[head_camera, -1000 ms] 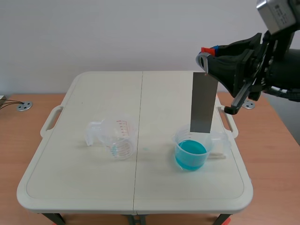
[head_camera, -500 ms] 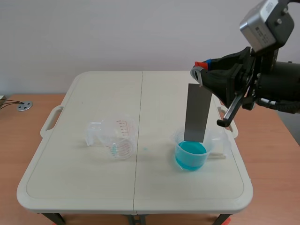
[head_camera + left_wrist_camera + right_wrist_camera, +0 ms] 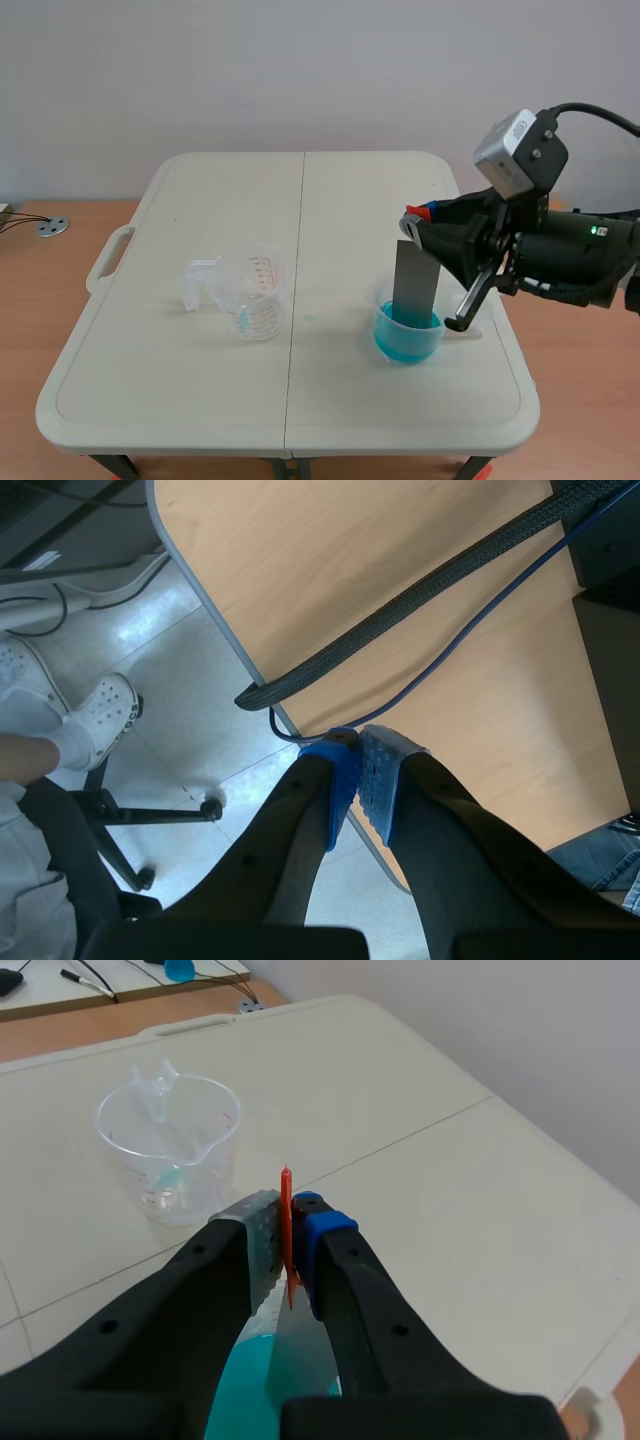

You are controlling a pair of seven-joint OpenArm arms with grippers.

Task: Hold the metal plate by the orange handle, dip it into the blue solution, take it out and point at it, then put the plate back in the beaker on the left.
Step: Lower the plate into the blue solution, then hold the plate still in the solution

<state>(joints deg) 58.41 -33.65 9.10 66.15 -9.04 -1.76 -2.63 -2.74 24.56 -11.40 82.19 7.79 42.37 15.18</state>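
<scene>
My right gripper (image 3: 414, 222) is shut on the orange handle (image 3: 286, 1222) of the grey metal plate (image 3: 416, 283). The plate hangs upright with its lower end inside the clear beaker of blue solution (image 3: 407, 332) on the table's right half. In the right wrist view the handle sits edge-on between my fingers, and the blue solution (image 3: 245, 1401) shows below them. A clear beaker with red markings (image 3: 251, 292) stands on the left half, also seen ahead of the right gripper (image 3: 286, 1260) as the clear beaker (image 3: 170, 1147). My left gripper (image 3: 358, 777) is shut on nothing, off the table over a wooden desk edge.
The white folding table (image 3: 200, 400) has a centre seam and side handles. In the left wrist view cables (image 3: 420, 590) cross a wooden desk, with a floor, a chair base and a person's white shoe (image 3: 105, 708) below.
My right arm has come down, lowering the plate from above the blue beaker until its lower end is inside it.
</scene>
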